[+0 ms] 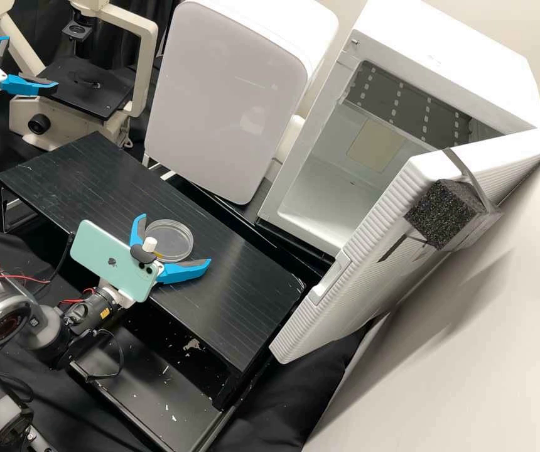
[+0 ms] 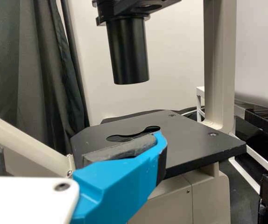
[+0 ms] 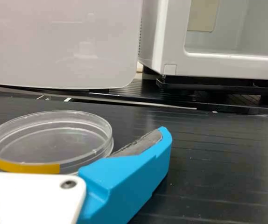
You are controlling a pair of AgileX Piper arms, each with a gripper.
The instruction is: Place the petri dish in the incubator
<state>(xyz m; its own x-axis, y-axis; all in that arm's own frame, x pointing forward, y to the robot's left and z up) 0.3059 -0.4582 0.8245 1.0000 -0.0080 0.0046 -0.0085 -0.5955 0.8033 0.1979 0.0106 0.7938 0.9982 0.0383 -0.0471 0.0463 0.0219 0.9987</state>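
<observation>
In the high view, the right gripper [image 1: 174, 238] stands open at the clear round petri dish [image 1: 178, 233], a finger on either side. The right wrist view has the dish [image 3: 54, 140] flat on the black bench platform, yellow tape on its side, beside one blue finger of the right gripper [image 3: 75, 140]; whether they touch I cannot tell. The white incubator [image 1: 446, 63] has its door [image 1: 358, 276] swung open at the right. By the microscope stage [image 1: 85, 91] the left gripper [image 1: 31, 63] is open and holds nothing; its wrist view puts the left gripper [image 2: 73, 135] before the stage.
A closed white cabinet [image 1: 226, 100] stands behind the platform [image 1: 245, 301], left of the incubator. Black foam [image 1: 442, 213] is strapped to the incubator door. The microscope's dark tube [image 2: 128, 51] hangs over its stage. A lower shelf [image 1: 151, 389] lies in front of the platform.
</observation>
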